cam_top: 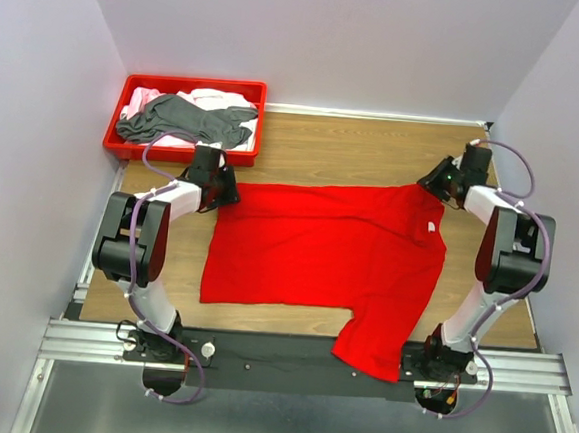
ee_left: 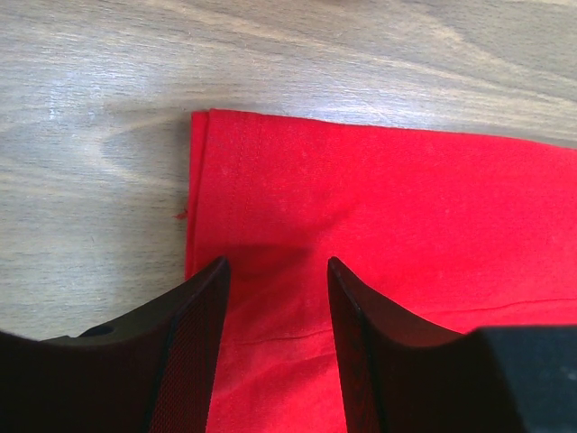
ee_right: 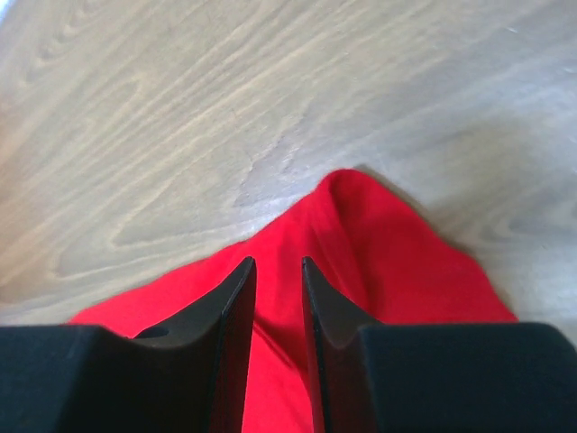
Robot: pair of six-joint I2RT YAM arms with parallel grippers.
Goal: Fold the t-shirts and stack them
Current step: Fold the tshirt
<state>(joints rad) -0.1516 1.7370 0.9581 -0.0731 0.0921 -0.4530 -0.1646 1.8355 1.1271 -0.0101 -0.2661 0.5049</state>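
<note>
A bright red t-shirt (cam_top: 327, 245) lies spread flat on the wooden table, its white neck label (cam_top: 432, 227) on the right. One sleeve hangs over the near edge. My left gripper (cam_top: 221, 193) is at the shirt's far left corner. In the left wrist view it (ee_left: 275, 262) is half open, its jaws partly apart over the flat cloth (ee_left: 406, 198). My right gripper (cam_top: 435, 181) is at the far right corner. In the right wrist view it (ee_right: 278, 262) has its jaws close together on a raised ridge of the red cloth (ee_right: 379, 234).
A red plastic tray (cam_top: 174, 154) stands at the far left and holds a dark grey shirt (cam_top: 182, 120) over pale pink and white shirts (cam_top: 219, 98). Walls enclose the table on three sides. A metal rail (cam_top: 289, 352) runs along the near edge.
</note>
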